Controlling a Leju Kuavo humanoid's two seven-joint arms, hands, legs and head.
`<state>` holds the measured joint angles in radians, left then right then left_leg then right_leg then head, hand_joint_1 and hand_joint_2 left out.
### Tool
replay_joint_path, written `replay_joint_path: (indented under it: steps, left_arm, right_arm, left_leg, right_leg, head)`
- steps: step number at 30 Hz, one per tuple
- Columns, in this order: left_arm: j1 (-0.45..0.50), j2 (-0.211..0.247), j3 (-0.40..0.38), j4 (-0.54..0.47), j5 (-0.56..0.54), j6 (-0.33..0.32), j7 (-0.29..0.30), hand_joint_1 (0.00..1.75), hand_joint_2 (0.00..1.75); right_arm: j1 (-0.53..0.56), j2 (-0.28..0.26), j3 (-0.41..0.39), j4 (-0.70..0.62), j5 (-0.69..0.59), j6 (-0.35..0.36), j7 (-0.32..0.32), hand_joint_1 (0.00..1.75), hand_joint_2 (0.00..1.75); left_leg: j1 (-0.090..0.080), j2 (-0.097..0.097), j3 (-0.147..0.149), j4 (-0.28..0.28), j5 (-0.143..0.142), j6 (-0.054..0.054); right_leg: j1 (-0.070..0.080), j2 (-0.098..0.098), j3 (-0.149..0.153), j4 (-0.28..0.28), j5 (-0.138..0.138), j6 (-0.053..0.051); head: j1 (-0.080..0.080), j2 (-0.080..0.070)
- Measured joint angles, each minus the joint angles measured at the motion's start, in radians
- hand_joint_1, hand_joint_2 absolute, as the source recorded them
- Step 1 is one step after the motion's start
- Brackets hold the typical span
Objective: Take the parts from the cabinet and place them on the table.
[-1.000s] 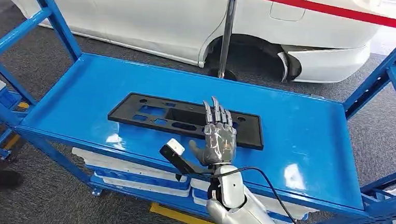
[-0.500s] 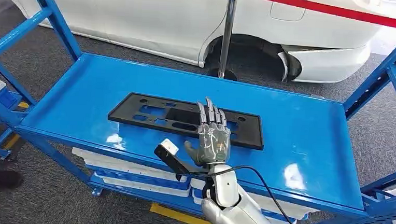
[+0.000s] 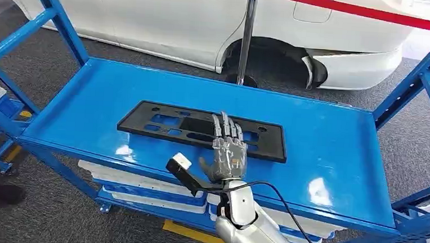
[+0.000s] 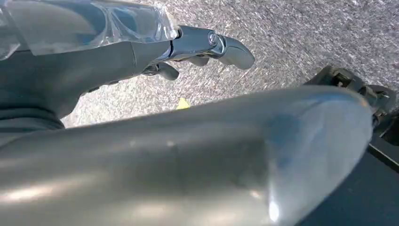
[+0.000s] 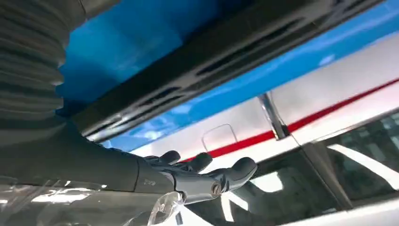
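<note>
Standing behind the rack, a white car body with a red stripe (image 3: 168, 17) is seen on grey carpeted floor (image 3: 414, 139), with an upright chrome pole (image 3: 246, 36) in front of its wheel arch. The blue metal shelving cabinet (image 3: 336, 134) is positioned in the foreground; its top shelf is bounded by slanted blue uprights at both sides. White and blue trays (image 3: 141, 187) are stacked on the level below.

The long flat black plastic plate with rectangular cut-outs (image 3: 167, 124) is laid flat on the top shelf, nearer its front edge, and has not been lifted. The same plate is seen as a dark slotted bar (image 5: 211, 70) in the right wrist view.

The right hand (image 3: 229, 153) is held over the right-hand part of the plate, fingers (image 3: 224, 125) extended and spread, thumb out to the side; nothing is grasped. Contact between fingertips and plate cannot be confirmed.

The left hand (image 4: 188, 47) is seen above speckled grey floor, nothing visible in it; whether its fingers are spread or curled cannot be told.
</note>
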<state>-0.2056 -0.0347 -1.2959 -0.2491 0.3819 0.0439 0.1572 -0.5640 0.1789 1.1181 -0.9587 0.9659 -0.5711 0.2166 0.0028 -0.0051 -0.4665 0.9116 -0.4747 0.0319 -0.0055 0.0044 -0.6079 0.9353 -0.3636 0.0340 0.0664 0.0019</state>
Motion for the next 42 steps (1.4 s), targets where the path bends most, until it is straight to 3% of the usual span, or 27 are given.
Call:
replay_joint_path:
  steps: [11, 22, 29, 34, 42]
  left_arm:
    - [0.001, 0.004, 0.0, 0.0, -0.015, 0.004, 0.0, 0.0, 0.0]
    - [0.0, 0.012, 0.0, 0.0, -0.027, 0.016, -0.001, 0.0, 0.0]
    - [0.001, 0.013, 0.0, 0.0, -0.029, 0.018, -0.012, 0.0, 0.0]
    - [0.001, 0.013, 0.0, 0.0, -0.035, 0.018, -0.013, 0.0, 0.0]
    - [0.001, 0.013, 0.001, 0.0, -0.045, 0.019, -0.013, 0.0, 0.0]
  right_arm:
    - [-0.029, -0.053, -0.043, 0.095, 0.001, -0.019, 0.086, 0.0, 1.75]
    - [-0.019, -0.108, -0.085, 0.095, 0.032, -0.068, 0.096, 0.0, 1.75]
    - [-0.002, -0.109, -0.102, 0.096, 0.096, -0.103, 0.077, 0.0, 1.75]
    - [0.046, -0.106, -0.158, 0.076, 0.229, -0.104, -0.014, 0.0, 1.75]
    - [0.098, -0.08, -0.24, 0.049, 0.297, -0.104, -0.069, 0.0, 1.75]
  left_leg:
    - [-0.001, 0.0, 0.002, 0.0, 0.0, 0.0]
    - [-0.001, 0.001, 0.007, 0.0, 0.0, 0.0]
    - [-0.001, 0.001, 0.009, 0.0, 0.0, 0.0]
    - [-0.001, 0.001, 0.009, 0.0, 0.0, 0.0]
    - [-0.001, 0.002, 0.01, 0.0, 0.0, 0.0]
  right_leg:
    - [0.0, 0.0, 0.002, 0.0, 0.0, 0.0]
    - [0.0, 0.001, 0.006, -0.001, 0.0, 0.0]
    - [0.0, 0.001, 0.008, -0.001, 0.0, 0.0]
    - [0.0, 0.001, 0.01, -0.001, 0.0, 0.0]
    - [0.0, 0.002, 0.011, -0.001, 0.0, 0.0]
  head:
    - [0.0, 0.0]
    - [0.0, 0.0]
    - [0.0, 0.0]
    - [0.0, 0.0]
    - [0.0, 0.0]
